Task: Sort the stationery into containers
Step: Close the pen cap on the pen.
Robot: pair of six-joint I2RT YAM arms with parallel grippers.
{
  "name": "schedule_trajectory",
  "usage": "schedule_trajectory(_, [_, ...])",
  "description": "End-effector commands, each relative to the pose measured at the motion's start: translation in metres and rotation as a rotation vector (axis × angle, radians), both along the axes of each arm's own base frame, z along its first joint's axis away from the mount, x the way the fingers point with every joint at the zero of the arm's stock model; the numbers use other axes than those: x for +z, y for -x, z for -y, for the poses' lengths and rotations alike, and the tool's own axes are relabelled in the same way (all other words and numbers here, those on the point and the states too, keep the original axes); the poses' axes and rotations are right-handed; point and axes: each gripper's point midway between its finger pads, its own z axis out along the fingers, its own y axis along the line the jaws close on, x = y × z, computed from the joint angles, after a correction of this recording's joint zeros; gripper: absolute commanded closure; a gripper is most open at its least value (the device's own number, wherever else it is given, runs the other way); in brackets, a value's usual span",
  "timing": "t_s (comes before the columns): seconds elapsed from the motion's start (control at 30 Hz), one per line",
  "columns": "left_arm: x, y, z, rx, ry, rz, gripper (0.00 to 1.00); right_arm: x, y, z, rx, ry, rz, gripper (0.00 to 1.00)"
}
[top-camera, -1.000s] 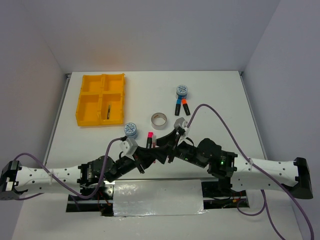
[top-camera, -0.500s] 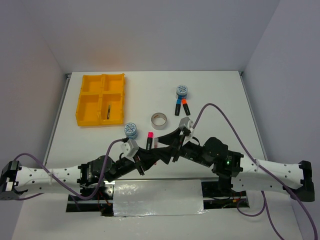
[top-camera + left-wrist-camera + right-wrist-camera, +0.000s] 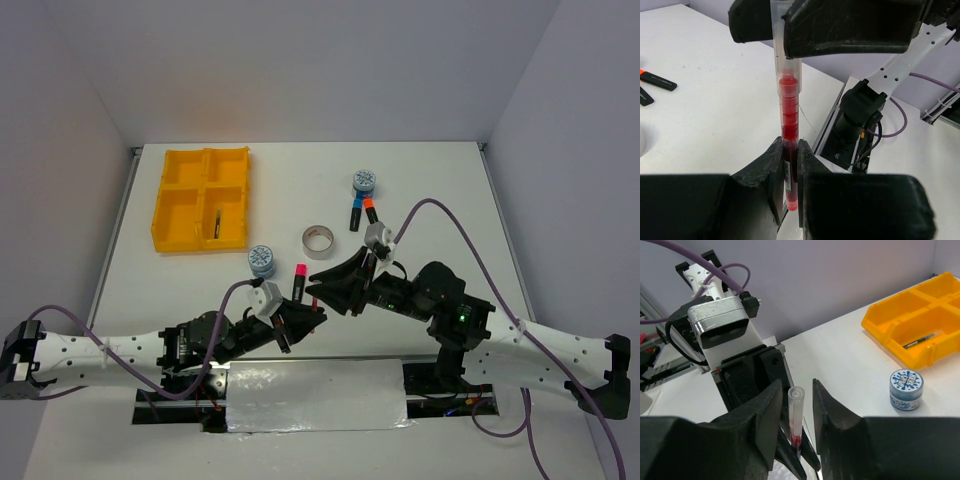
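Handover of red pen point(image 3: 789, 125) between the arms, near the table point(image 3: 440, 200) front edge, looks like the step in hand. Left pincer point(image 3: 790, 155) is pressed onto the pen's lower end and pinches it. Right pincer point(image 3: 796, 390) is spread, one finger each side of the pen's clear top, with a gap visible on both sides in the right wrist view. Pen seems to be off the table, though the top view is too cramped to be sure. Tray point(image 3: 198, 248) sits far left and already has a thin pen point(image 3: 215, 222) in its near right compartment. So my guess is the right arm carries the red pen there. Next move calls for the right pincer to close on the clear top without nudging the pen. Right arm then swings up and left and lays the pen flat in that same compartment. In the way: blue-and-white jar point(image 3: 262, 260) and pink highlighter point(image 3: 299, 280) lie between the left pincer and the tray, so go over them. Unsorted further out: grey ring point(image 3: 320, 240), second jar point(image 3: 364, 181), blue highlighter point(image 3: 356, 214), orange highlighter point(image 3: 371, 213), the last two side by side.
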Motion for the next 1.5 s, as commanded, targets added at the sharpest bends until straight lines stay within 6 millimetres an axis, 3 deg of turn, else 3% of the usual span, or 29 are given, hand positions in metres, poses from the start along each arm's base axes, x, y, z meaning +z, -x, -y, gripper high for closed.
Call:
schedule_trajectory(0.0, [0.024, 0.002, 0.001, -0.008, 0.059, 0.038, 1.00, 0.023, 0.006, 0.002, 0.036, -0.053, 0.007, 0.64])
schedule_trajectory(0.07, [0.022, 0.001, 0.001, -0.004, 0.053, 0.035, 1.00, 0.022, 0.008, 0.000, 0.049, -0.052, 0.005, 0.65])
schedule_trajectory(0.23, [0.024, -0.001, 0.000, 0.008, 0.055, 0.034, 1.00, 0.017, 0.007, -0.003, 0.051, -0.040, -0.005, 0.83])
schedule_trajectory(0.3, [0.026, -0.003, -0.001, 0.020, 0.059, 0.031, 1.00, 0.013, 0.006, -0.004, 0.047, -0.033, -0.011, 1.00])
schedule_trajectory(0.47, [0.043, -0.007, -0.003, 0.044, 0.083, 0.045, 1.00, -0.006, 0.002, -0.006, 0.035, -0.010, -0.019, 1.00])
schedule_trajectory(0.53, [0.050, -0.009, -0.004, 0.053, 0.074, 0.054, 1.00, -0.027, 0.000, -0.006, 0.026, 0.019, -0.035, 1.00])
schedule_trajectory(0.8, [0.126, -0.019, -0.020, 0.112, 0.172, 0.187, 1.00, -0.107, -0.002, -0.009, 0.019, 0.092, -0.153, 1.00])
schedule_trajectory(0.93, [0.177, -0.020, -0.029, 0.119, 0.233, 0.258, 1.00, -0.131, -0.004, -0.011, 0.026, 0.122, -0.194, 1.00])
schedule_trajectory(1.2, [0.233, -0.015, -0.033, 0.082, 0.273, 0.336, 1.00, -0.174, -0.012, -0.013, 0.022, 0.181, -0.271, 1.00])
schedule_trajectory(1.27, [0.230, -0.016, -0.034, 0.080, 0.260, 0.336, 1.00, -0.172, -0.010, -0.016, 0.038, 0.170, -0.275, 1.00])
schedule_trajectory(1.33, [0.210, -0.020, -0.028, 0.090, 0.211, 0.306, 1.00, -0.153, -0.009, -0.019, 0.063, 0.135, -0.257, 1.00])
schedule_trajectory(1.37, [0.195, -0.023, -0.025, 0.093, 0.183, 0.289, 1.00, -0.149, -0.008, -0.019, 0.064, 0.140, -0.261, 1.00])
schedule_trajectory(1.4, [0.164, -0.024, -0.017, 0.082, 0.133, 0.256, 1.00, -0.131, -0.008, -0.016, 0.063, 0.106, -0.241, 0.90])
schedule_trajectory(1.47, [0.134, -0.023, -0.013, 0.070, 0.096, 0.227, 1.00, -0.104, -0.009, -0.014, 0.052, 0.071, -0.216, 0.84])
